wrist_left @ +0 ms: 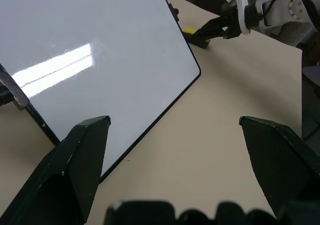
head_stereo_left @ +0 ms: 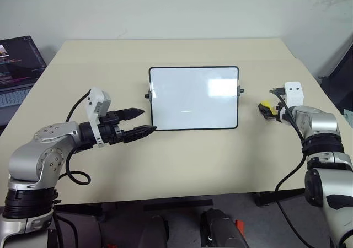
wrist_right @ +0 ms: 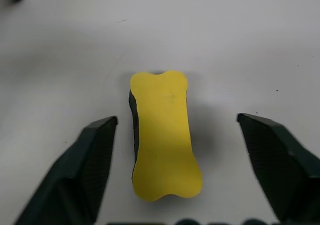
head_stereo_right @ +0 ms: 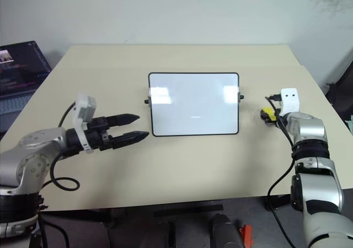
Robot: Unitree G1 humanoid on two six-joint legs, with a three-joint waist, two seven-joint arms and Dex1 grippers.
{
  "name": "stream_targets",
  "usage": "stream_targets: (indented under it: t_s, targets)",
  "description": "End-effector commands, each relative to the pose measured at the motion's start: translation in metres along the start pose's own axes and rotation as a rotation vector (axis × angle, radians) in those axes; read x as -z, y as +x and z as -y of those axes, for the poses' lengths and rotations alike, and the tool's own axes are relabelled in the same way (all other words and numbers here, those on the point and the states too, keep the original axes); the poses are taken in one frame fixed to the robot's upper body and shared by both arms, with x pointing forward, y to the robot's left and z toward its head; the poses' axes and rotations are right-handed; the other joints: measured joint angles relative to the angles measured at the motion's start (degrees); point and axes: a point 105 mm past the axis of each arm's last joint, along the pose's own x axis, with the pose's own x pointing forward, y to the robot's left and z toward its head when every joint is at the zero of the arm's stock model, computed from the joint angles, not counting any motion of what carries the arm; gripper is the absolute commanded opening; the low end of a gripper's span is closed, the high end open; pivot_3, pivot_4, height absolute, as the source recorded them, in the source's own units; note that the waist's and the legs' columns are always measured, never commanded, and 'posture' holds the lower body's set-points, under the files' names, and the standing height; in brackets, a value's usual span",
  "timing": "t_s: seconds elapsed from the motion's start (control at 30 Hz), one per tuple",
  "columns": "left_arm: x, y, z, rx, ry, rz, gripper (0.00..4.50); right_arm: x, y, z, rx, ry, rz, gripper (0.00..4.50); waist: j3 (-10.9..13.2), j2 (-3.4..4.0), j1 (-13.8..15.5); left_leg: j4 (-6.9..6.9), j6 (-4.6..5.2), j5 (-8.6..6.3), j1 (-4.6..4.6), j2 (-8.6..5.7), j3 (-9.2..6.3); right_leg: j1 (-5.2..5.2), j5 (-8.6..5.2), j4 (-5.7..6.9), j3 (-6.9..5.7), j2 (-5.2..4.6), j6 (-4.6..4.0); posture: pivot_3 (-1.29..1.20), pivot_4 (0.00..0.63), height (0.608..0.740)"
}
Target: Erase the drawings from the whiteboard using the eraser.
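The whiteboard (head_stereo_left: 193, 98) stands in the middle of the table, glossy white in a thin black frame, with glare on it. No drawings show on its surface. My left gripper (head_stereo_left: 149, 120) hovers open at the board's near left corner, fingers pointing toward it, nothing between them. The yellow eraser (wrist_right: 165, 135) lies on the table to the right of the board. My right gripper (wrist_right: 176, 118) straddles it, open, with a gap on each side of the block. From the head, the eraser (head_stereo_left: 266, 104) peeks out at that gripper's tips.
An open laptop (head_stereo_left: 16, 66) sits off the table's far left corner. The tan table (head_stereo_left: 182, 165) has bare surface in front of and behind the board. Its right edge runs close past my right arm.
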Motion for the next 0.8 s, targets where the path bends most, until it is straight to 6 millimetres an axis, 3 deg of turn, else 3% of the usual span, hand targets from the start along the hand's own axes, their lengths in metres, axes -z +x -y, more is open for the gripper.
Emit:
stream_targets:
  t_s: [0.03,0.23,0.33,0.6,0.7,0.8]
  targets:
    - [-0.013,-0.004,0.002,-0.005,0.046,0.022,4.50,-0.031,-0.010,0.004,0.005,0.002,0.099,4.48,0.0,0.00,0.0,0.00,0.00,0.00,0.00,0.00,0.00,0.00,0.00,0.00,0.00,0.00,0.00,0.00,0.150,0.740]
    - [-0.012,-0.009,-0.001,-0.027,0.050,0.018,4.50,-0.075,-0.032,-0.010,-0.038,-0.049,0.286,4.48,0.0,0.01,0.0,0.00,0.00,0.00,0.00,0.01,0.00,-0.02,0.00,0.03,0.00,0.00,0.00,0.00,0.150,0.740]
    - [-0.012,-0.009,-0.001,-0.036,0.050,0.021,4.50,-0.086,-0.042,-0.023,-0.069,-0.052,0.392,4.48,0.0,0.01,0.1,0.00,0.00,0.00,0.00,0.02,-0.04,-0.02,0.00,0.04,-0.04,0.01,0.00,0.00,0.150,0.740]
    - [-0.015,-0.009,-0.008,-0.112,0.079,0.058,4.50,-0.072,-0.065,-0.044,-0.095,0.091,0.614,4.48,0.0,-0.03,0.2,0.05,0.00,0.00,-0.01,0.01,-0.09,0.03,0.00,0.07,-0.06,-0.01,0.00,0.00,0.150,0.740]
    - [-0.015,-0.010,-0.014,-0.154,0.096,0.075,4.50,-0.061,-0.074,-0.043,-0.040,0.151,0.690,4.48,0.0,-0.03,0.3,0.07,0.00,0.00,-0.01,0.02,-0.09,0.02,0.00,0.09,-0.07,-0.01,0.00,0.00,0.150,0.740]
    - [-0.016,-0.008,-0.019,-0.198,0.115,0.100,4.50,-0.049,-0.083,-0.057,-0.036,0.141,0.745,4.48,0.0,-0.03,0.3,0.07,0.00,0.00,0.02,0.03,-0.10,0.03,0.00,0.11,-0.08,-0.01,0.00,0.00,0.150,0.740]
